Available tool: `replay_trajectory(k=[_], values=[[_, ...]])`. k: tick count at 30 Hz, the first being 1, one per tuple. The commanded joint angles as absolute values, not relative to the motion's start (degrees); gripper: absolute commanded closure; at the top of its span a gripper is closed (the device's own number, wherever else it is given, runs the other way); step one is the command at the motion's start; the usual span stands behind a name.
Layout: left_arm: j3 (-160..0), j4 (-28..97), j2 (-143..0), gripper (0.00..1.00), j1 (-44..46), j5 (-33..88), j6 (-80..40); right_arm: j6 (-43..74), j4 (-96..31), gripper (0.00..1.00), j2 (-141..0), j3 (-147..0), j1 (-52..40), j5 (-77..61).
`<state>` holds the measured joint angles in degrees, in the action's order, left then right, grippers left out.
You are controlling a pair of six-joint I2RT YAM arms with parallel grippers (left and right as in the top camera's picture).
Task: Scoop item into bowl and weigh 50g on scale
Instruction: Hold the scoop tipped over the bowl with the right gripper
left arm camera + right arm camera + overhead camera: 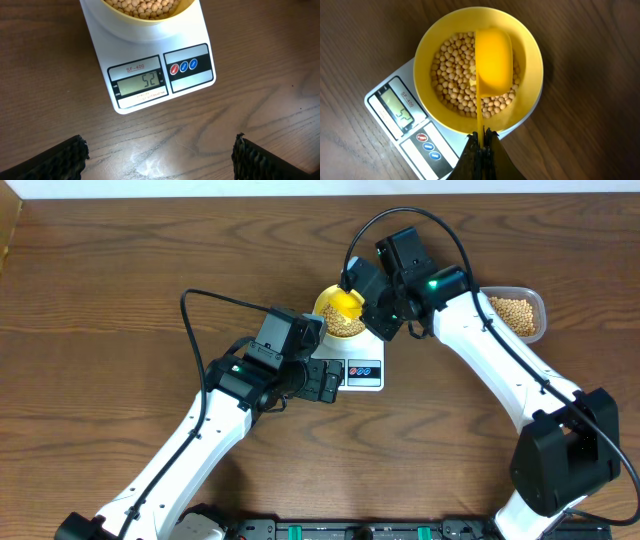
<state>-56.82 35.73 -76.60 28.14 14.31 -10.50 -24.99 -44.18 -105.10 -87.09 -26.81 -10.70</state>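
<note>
While the right gripper [481, 139] is pinched tight on the thin handle of the yellow scoop [494, 60], the scoop's head hangs inside the bowl [421, 60], over the beans [452, 70]; no beans show on its face, and I cannot tell whether it touches the heap beneath. The bowl sits on the scale [427, 146], whose display [141, 81] reads 52, so to my eye the load is a touch over the target; the main risk lies in the correction. If the scoop leans on the beans or the rim, it would add to the reading and make it false; lifted clear, the number could fall. Digging out a few beans with so broad a scoop could take too many, or flick round beans over the rim onto the table [260, 115]; a sideways push could also slide the bowl across the smooth platform. The left gripper [160, 160] hovers with its jaws wide apart and nothing between them, just in front of the scale's button edge; a small forward drift would pass well above the scale and its buttons. The tub [515, 315] of spare beans lies off on the right arm's side.
</note>
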Motion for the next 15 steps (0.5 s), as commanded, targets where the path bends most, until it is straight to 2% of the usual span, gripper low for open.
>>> replay_trajectory(k=[1, 15], values=[[-56.36, 35.7, -75.88, 0.06, 28.1, 14.52, -10.2, -25.8, -44.62, 0.99, -105.34, -86.46, -27.38, -11.29], [-56.36, 35.7, -75.88, 0.06, 28.1, 14.52, -10.2, -25.76, -45.8, 0.99, -105.34, -86.46, -27.4, -12.62]])
